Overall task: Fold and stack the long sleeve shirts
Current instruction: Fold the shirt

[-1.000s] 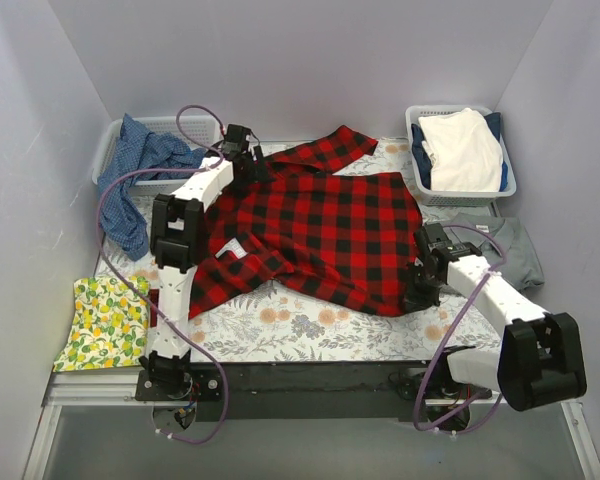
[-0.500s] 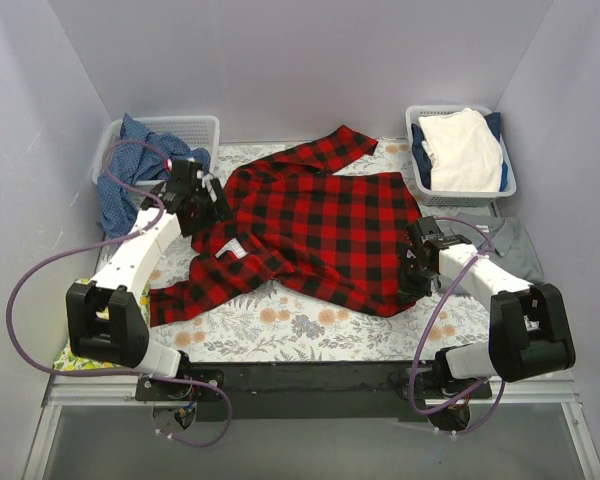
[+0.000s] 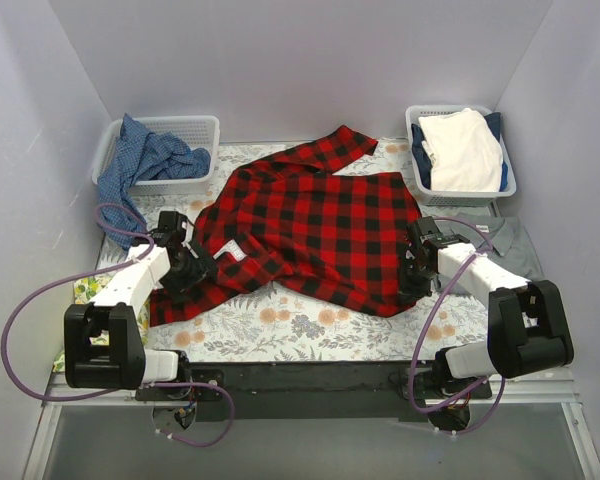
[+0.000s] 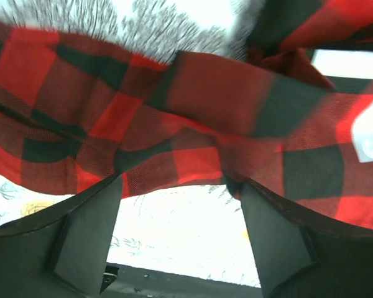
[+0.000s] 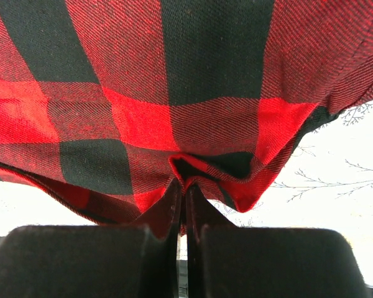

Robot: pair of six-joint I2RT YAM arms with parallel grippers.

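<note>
White walls (image 3: 280, 60) box in a floral mat (image 3: 310, 330) covering the worktop; baskets (image 3: 460, 110) sit at its two far corners. We've got the plaid shirt (image 3: 320, 225) spread over the mat's middle, one arm of it thrown toward the far edge. The other sleeve (image 3: 180, 298) is what counts. Its long axis slants from the near-left corner up to the shirt body, and in the left wrist view it runs crosswise just past the fingertips. Left gripper (image 3: 193, 268) is right over it, fingers spread wide w/ nothing btwn them, only bare mat. We'd judge a short reach fwd and down gets that sleeve; the left arm is far nearer. Right gripper (image 3: 412, 272) is clamped on the shirt's edge toward the worktop's right side, cloth bunched in the pinch. Grey shirt (image 3: 515, 245) lies just beyond it, by the right edge. Bare mat along the near edge leaves room, we think, to fold the sleeve inward.
</note>
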